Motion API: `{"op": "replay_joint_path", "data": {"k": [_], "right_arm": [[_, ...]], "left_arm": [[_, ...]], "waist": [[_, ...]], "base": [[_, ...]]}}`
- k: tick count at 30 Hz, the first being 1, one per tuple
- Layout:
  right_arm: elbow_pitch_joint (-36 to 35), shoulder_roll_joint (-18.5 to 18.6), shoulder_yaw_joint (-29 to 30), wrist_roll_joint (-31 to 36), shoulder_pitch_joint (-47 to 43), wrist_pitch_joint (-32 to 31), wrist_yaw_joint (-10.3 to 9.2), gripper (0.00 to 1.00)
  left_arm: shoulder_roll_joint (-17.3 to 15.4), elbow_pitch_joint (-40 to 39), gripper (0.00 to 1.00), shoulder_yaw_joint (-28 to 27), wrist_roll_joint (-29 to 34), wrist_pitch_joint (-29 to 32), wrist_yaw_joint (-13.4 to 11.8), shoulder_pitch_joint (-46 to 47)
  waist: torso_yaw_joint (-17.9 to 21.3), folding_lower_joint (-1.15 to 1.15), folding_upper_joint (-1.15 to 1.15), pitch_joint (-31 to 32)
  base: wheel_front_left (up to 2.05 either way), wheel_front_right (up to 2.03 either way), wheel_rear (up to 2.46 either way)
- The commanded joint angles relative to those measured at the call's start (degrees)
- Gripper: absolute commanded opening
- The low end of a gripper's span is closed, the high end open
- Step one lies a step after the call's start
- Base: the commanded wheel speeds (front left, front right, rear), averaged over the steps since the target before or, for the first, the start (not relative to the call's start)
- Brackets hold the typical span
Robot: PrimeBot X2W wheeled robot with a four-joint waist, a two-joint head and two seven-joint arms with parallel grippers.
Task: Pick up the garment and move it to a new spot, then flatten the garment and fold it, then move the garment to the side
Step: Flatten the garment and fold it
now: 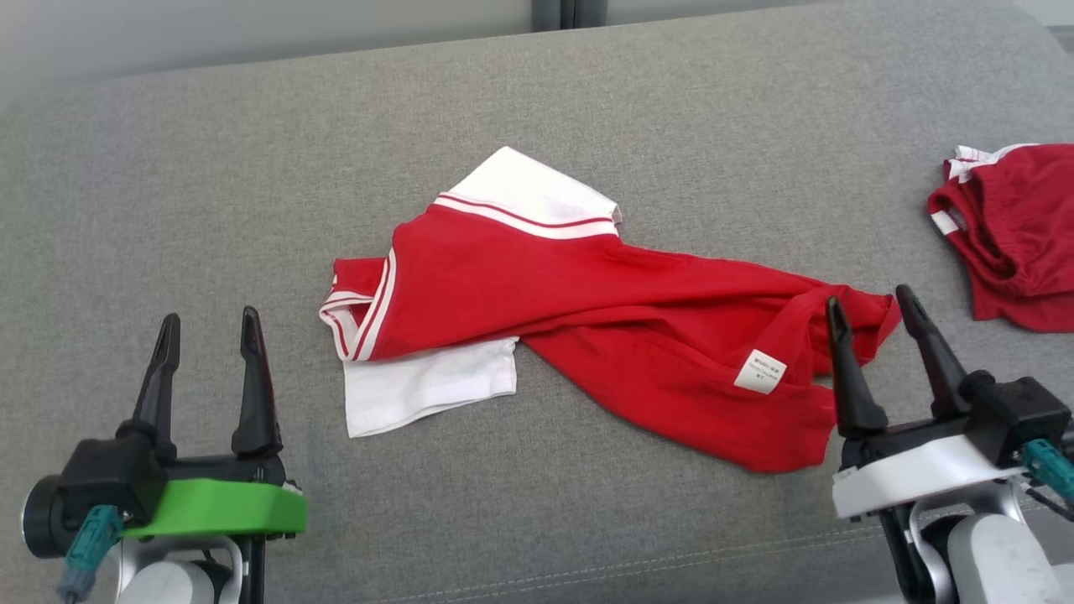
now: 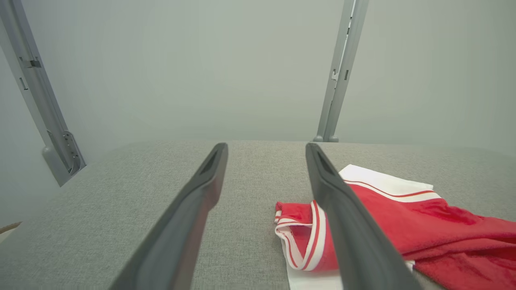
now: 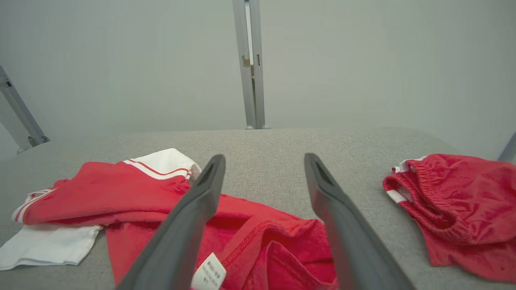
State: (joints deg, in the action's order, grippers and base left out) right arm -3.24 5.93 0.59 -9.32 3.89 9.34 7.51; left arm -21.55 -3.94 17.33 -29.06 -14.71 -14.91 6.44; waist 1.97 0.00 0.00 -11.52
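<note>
The garment [image 1: 587, 310] is a red shirt with white sleeves and red-striped trim, lying rumpled in the middle of the grey padded surface [image 1: 587, 109], a white label showing near its right end. My left gripper [image 1: 208, 331] stands open at the lower left, clear of the shirt's white sleeve. In the left wrist view the garment [image 2: 423, 221] lies to the right beyond my open left gripper [image 2: 266, 151]. My right gripper [image 1: 873, 306] is open at the shirt's right end, just above the bunched hem. The right wrist view shows the garment [image 3: 121, 189] under and left of the open right gripper [image 3: 264, 161].
A second red garment with white trim [image 1: 1015, 235] lies bunched at the far right edge; it also shows as red shorts [image 3: 459, 209] in the right wrist view. A pale wall with grey metal posts [image 3: 252, 64] stands behind the surface. Its stitched front edge [image 1: 629, 570] runs near my arms.
</note>
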Motion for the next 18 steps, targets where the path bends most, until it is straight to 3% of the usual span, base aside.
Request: {"op": "replay_joint_path", "data": {"k": [1, 10, 18], "right_arm": [[-0.33, -0.27, -1.03, 0.57, -1.21, -0.30, -0.04, 1.00], [-1.20, -0.97, -6.51, 2.46, -6.89, -2.28, -0.04, 1.00], [-3.03, -1.95, -7.46, 2.57, -10.80, -3.71, -0.04, 1.00]], "left_arm": [[-0.29, -0.24, 1.00, -0.04, 0.30, -0.32, -0.40, -1.59], [-0.63, 1.19, 1.00, 1.50, 1.17, 0.00, -0.96, -6.44], [-0.74, 1.12, 1.00, 2.53, 1.43, 0.63, -1.30, -8.08]], "waist": [[0.51, 0.00, 0.00, 1.28], [1.05, 0.00, 0.00, 4.61], [0.92, 0.00, 0.00, 5.90]], "base": [[0.00, 0.00, 0.00], [0.00, 0.00, 0.00], [0.00, 0.00, 0.00]]}}
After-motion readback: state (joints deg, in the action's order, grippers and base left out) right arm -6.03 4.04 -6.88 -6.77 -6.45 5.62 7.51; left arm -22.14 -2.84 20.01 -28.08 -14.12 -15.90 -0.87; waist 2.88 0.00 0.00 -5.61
